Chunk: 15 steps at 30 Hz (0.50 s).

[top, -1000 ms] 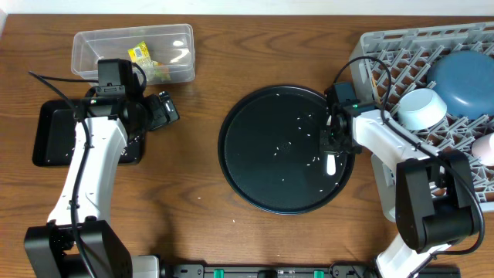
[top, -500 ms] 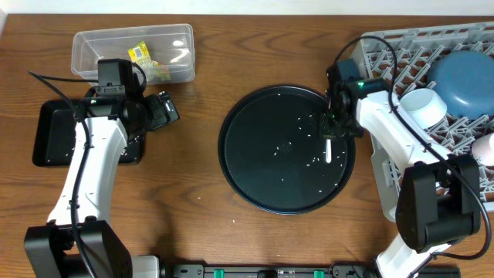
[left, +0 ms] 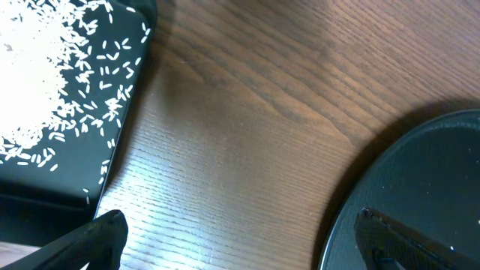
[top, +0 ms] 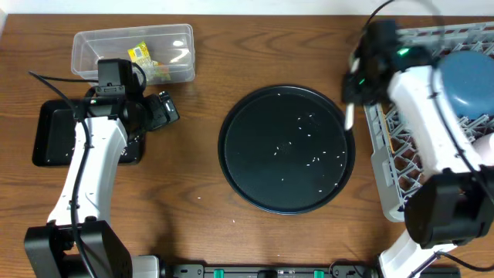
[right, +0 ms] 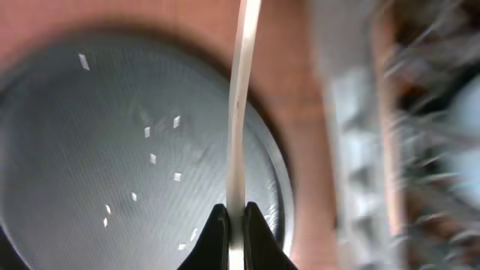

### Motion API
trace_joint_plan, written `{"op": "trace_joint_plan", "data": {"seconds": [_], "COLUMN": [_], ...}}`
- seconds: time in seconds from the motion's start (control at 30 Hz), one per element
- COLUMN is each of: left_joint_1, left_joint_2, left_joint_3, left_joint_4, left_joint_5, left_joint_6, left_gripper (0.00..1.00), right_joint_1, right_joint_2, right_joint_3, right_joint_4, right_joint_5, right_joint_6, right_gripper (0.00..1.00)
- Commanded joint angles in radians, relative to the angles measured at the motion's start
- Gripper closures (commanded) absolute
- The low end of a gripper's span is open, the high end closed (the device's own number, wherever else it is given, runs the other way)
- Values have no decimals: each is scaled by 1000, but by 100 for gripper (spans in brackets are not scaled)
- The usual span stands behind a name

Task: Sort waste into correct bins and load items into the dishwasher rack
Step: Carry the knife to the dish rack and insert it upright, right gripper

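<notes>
Blurrily, right jaws pinch an unidentifiable white strip [right: 238, 112]

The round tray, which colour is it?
The round tray is black; the overhead view shows it best.

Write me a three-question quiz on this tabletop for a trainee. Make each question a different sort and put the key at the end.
1. True or false: the right pincer is shut on a thin white utensil.
2. Short answer: what lies scattered on the round black tray?
3. Pick one. The yellow-green wrapper lies: A in the clear tub; B on the round black tray; C in the right pincer.

Key: 1 true; 2 loose rice grains; 3 A.
</notes>
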Motion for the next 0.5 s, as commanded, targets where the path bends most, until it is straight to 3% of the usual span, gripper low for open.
{"op": "trace_joint_plan", "data": {"seconds": [0.0, 0.3, 0.47], "left_joint_1": [4, 4, 4], "left_joint_2": [4, 4, 4], "left_joint_3": [0, 0, 0], "left_joint_4": [-1, -2, -2], "left_joint_5": [-13, -13, -13], "left_joint_6": [2, 2, 2], "left_gripper": [2, 2, 2], "right_joint_1": [-66, -224, -239], "right_joint_2": [-11, 2, 13], "right_joint_3": [119, 153, 153], "right_joint_4": [-19, -21, 0], "right_joint_5": [21, 66, 10], "right_joint_6": [-122, -224, -330], "right_gripper": [99, 99, 99]}}
